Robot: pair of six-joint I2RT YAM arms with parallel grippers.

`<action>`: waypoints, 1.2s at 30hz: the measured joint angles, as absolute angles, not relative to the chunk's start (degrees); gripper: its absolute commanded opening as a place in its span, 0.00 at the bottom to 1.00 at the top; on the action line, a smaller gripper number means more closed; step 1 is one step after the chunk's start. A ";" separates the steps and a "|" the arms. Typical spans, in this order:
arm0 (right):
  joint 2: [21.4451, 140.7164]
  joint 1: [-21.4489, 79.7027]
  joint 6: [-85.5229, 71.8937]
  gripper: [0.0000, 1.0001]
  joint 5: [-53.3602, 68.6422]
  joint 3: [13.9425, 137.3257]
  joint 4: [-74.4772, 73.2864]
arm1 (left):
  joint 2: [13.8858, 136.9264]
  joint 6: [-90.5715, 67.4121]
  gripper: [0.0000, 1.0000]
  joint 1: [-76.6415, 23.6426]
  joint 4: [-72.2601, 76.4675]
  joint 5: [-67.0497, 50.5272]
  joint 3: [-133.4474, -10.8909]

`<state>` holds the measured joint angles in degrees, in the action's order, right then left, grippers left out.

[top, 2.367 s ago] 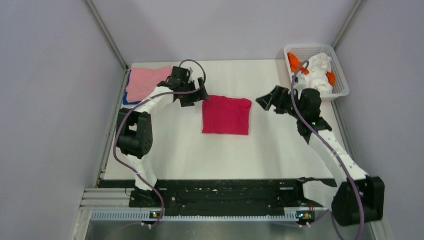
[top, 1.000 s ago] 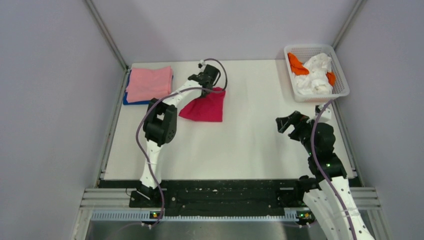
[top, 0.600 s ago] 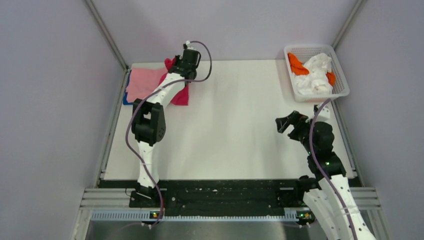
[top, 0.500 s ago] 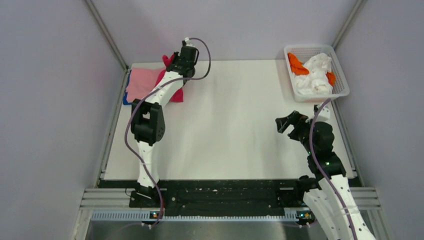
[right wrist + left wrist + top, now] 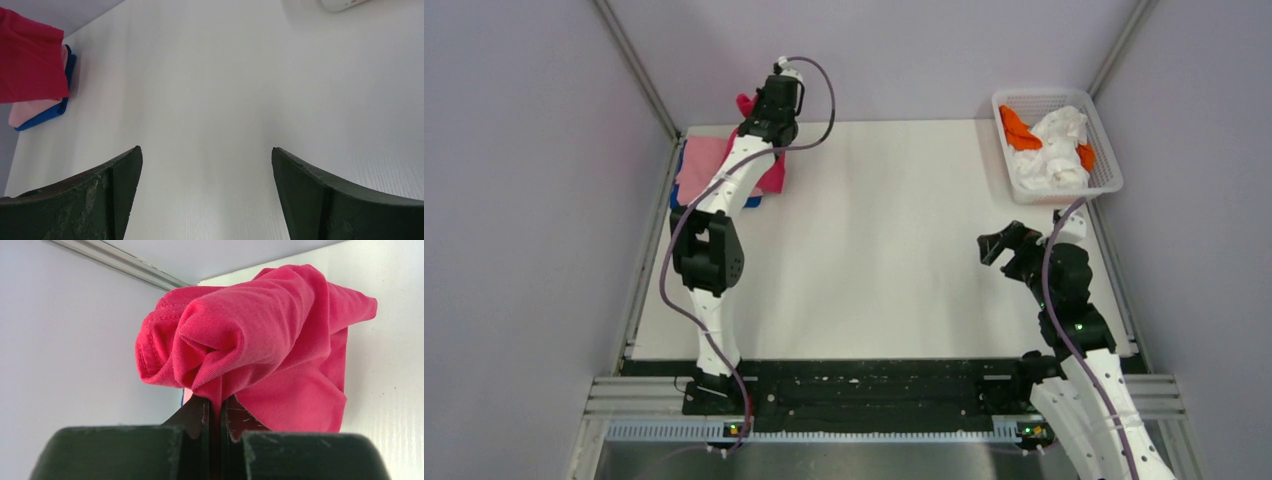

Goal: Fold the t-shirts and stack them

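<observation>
Basket: one white plastic basket (image 5: pixel 1107 150) was at the far right corner of the table (image 5: pixel 894 260).
In the basket: a crumpled white cloth (image 5: pixel 1054 160) plus two orange bits (image 5: pixel 1016 128).
Shirt count: three outside the basket, one each of red, pink and blue.
Red t-shirt (image 5: pixel 260 335): bunched up, dangling from my left gripper (image 5: pixel 216 412) over the stack in the far left corner.
Pink t-shirt (image 5: pixel 699 165): folded, sitting on the blue t-shirt (image 5: pixel 45 116), which only peeked out at the edges.
Left gripper: clamped tight on a fold of the red t-shirt.
Right gripper (image 5: pixel 205 155): fingers spread wide with nothing in them, hanging over bare table on the right.
</observation>
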<state>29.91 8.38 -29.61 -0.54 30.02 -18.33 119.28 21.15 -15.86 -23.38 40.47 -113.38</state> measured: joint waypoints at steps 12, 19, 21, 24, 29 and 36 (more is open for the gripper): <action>29.89 8.38 -30.24 0.99 -5.37 30.02 -19.53 | 107.35 18.85 0.00 -14.72 -25.43 37.01 -112.81; 29.52 8.38 -30.22 0.99 -6.94 30.02 -20.18 | 106.76 16.40 0.00 -12.27 -25.08 34.79 -109.12; 29.39 8.38 -30.22 0.99 -7.46 30.02 -20.43 | 107.74 15.94 0.00 -11.62 -25.56 34.11 -109.06; 29.28 8.38 -30.20 0.99 -7.97 30.02 -20.69 | 109.47 15.73 0.00 -10.94 -25.58 33.76 -109.06; 29.30 8.38 -30.20 0.99 -8.91 30.04 -20.84 | 112.46 15.70 0.00 -9.58 -25.61 32.47 -109.06; 29.56 8.38 -30.17 0.99 -9.37 30.04 -20.82 | 117.27 15.53 0.00 -6.57 -25.56 31.46 -110.34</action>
<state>29.56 8.38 -30.17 -9.37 30.04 -20.82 117.27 15.53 -6.57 -25.56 31.46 -110.34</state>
